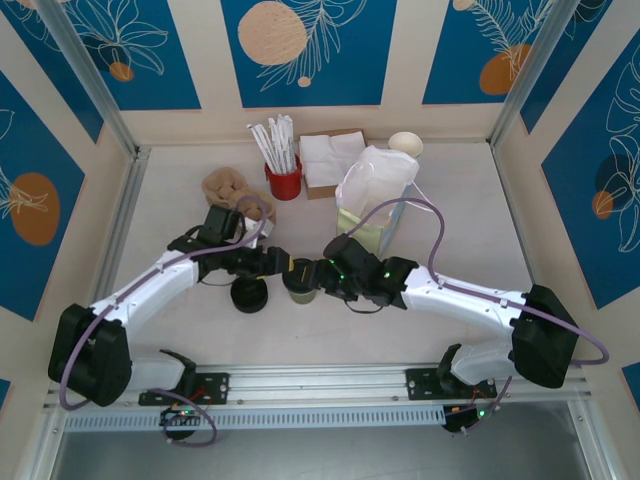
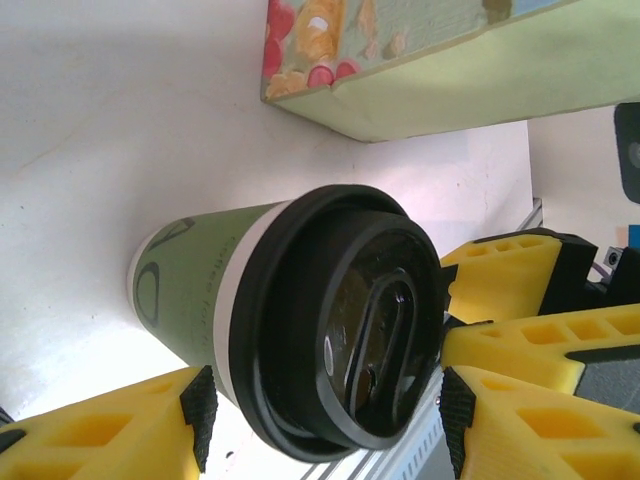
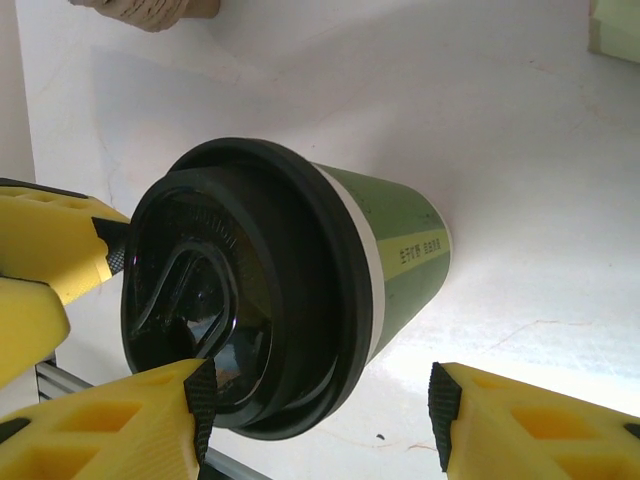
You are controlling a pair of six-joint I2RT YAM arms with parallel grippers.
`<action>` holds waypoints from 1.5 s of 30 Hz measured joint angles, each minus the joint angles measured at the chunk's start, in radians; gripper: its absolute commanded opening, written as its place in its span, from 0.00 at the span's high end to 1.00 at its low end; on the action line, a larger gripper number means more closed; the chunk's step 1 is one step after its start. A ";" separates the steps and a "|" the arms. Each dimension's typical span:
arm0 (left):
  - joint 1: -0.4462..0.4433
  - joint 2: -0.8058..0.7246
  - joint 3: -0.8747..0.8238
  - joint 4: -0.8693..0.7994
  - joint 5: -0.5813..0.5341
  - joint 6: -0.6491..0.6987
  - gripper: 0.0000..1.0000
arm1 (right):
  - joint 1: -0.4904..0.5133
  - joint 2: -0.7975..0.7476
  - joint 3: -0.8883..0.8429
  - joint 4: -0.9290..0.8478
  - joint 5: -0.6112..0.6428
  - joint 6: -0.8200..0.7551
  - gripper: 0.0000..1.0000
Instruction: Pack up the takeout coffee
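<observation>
**Evidently both grippers bracket the upright coffee**

Left gripper (image 2: 325, 425) reaches in from the left, its yellow fingers (image 2: 120, 430) spread to either side of the takeout coffee (image 1: 298, 281). The pads sit just beside the black domed lid, and I cannot tell whether they press on it. Right gripper (image 3: 318, 410) comes in from the opposite side, its jaws equally apart around the same cup. A firm pinch there cannot be confirmed either.

The cup stands on the tabletop (image 1: 460, 200) at the centre, between the two wrists, with its long axis vertical, its lid on top and its olive-green wall below. Both grippers meet it side-on near the rim.

An all-black round lid piece (image 1: 248, 296) lies just to the cup's left. The pale-green takeout bag (image 1: 372, 205) stands beyond the cup and to its right, on the right arm's side. Judging by that, the right arm is better placed to carry the cup, and the move must lift it upright, then go back and rightward over the bag's mouth.
</observation>
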State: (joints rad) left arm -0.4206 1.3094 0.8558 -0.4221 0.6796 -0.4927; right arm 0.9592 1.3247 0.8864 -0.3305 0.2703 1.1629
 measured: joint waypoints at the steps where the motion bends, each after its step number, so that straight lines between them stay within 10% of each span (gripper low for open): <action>1: 0.000 0.011 0.004 -0.002 0.000 0.005 0.38 | -0.003 0.003 0.002 0.000 0.000 0.000 0.40; 45: 0.004 0.053 -0.089 0.146 0.049 0.021 0.56 | -0.016 0.040 -0.006 0.039 -0.015 0.020 0.49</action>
State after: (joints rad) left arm -0.4168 1.3624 0.7670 -0.2764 0.7288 -0.4713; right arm 0.9432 1.3651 0.8806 -0.2916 0.2550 1.1831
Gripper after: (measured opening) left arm 0.444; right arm 0.518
